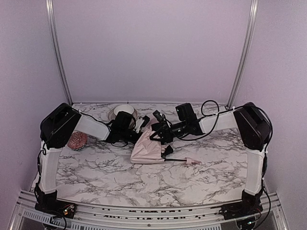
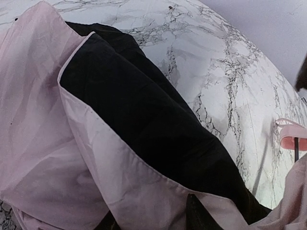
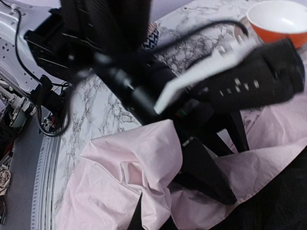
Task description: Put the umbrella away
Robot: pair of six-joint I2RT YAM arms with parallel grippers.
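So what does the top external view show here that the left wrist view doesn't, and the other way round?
Only top external: the left arm, the right arm, a bowl behind them and a reddish knobbly ball at far left. Only left wrist: the black lining close up, between pink folds. Both: the umbrella lying on the marbled table.

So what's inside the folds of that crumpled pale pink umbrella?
The pale pink folding umbrella shows black lining where its fabric folds open, and its thin black shaft sticks out. Ribs or anything deeper are covered by cloth.
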